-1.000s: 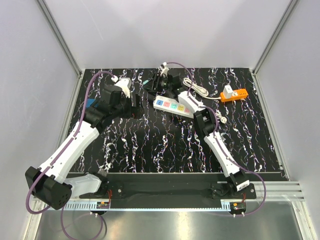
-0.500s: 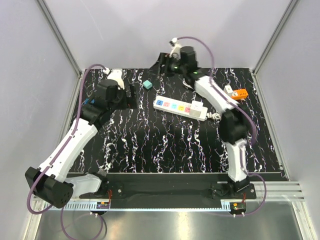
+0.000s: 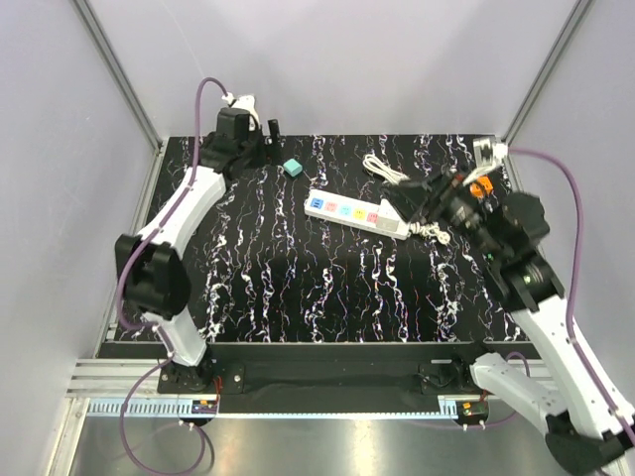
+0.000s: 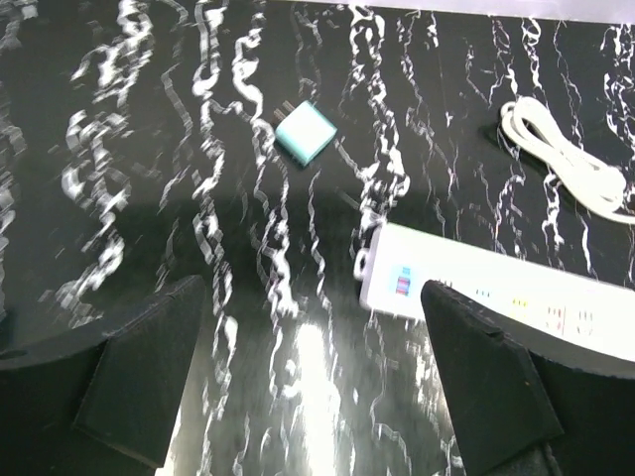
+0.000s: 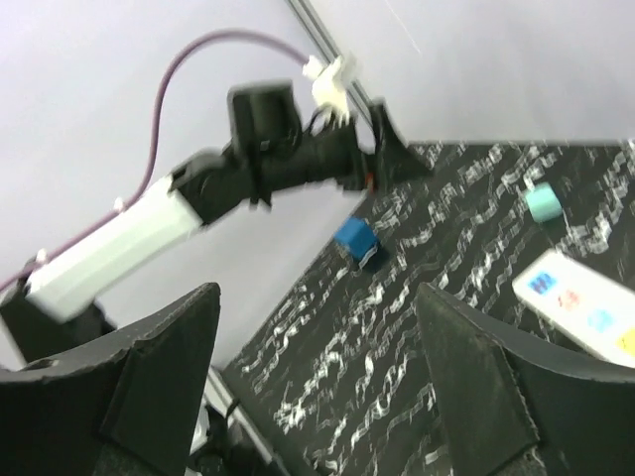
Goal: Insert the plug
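Both my grippers are spread and empty. My left gripper [image 4: 313, 293] hangs at the far-left corner, and my right gripper [image 5: 317, 297] is over the right end of the power strip [image 3: 347, 212], nearer the plug [image 3: 393, 210]. The strip runs left to right between them. The plug looks seated, but my right arm half hides it.

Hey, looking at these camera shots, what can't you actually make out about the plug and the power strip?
- Plug: top view, partly behind the right hand and too small to tell if seated.
- Power strip: left wrist view, far end cut off by the frame edge.
- Orange adapter: top view, partly behind the right arm.
- Socket markings: right wrist view, motion blur.
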You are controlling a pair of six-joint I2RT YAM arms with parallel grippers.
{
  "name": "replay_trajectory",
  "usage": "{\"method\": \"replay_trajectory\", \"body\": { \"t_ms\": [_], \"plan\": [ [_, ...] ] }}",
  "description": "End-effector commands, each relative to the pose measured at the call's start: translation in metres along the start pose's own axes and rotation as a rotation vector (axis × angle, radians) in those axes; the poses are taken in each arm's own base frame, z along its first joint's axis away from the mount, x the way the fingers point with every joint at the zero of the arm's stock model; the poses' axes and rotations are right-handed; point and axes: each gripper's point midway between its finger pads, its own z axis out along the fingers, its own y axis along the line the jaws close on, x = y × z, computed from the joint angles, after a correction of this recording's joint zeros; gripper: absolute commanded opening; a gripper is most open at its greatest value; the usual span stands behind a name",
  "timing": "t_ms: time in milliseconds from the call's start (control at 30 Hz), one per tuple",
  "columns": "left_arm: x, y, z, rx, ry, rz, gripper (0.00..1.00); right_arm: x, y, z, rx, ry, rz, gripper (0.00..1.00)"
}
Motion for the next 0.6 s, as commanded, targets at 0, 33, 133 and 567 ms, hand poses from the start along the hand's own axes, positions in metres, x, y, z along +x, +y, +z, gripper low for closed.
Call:
{"method": "replay_trajectory", "body": {
  "t_ms": [0,33,133,567],
  "plan": [
    [-0.042,-0.019,0.019,0.093,-0.083,-0.016,0.95,0.029,-0.02,-0.03,0.104,0.027,0.065,0.88],
    [-0.041,-0.018,0.029,0.105,-0.074,-0.008,0.94,0.029,-0.024,-0.038,0.124,0.014,0.04,0.89],
    [-0.037,-0.011,0.064,0.093,-0.031,0.017,0.93,0.029,-0.034,-0.065,0.203,-0.019,-0.015,0.94],
    [-0.003,0.021,0.169,0.21,0.061,-0.213,0.83,0.011,-0.01,-0.076,0.155,-0.066,0.034,0.97]
  ]
}}
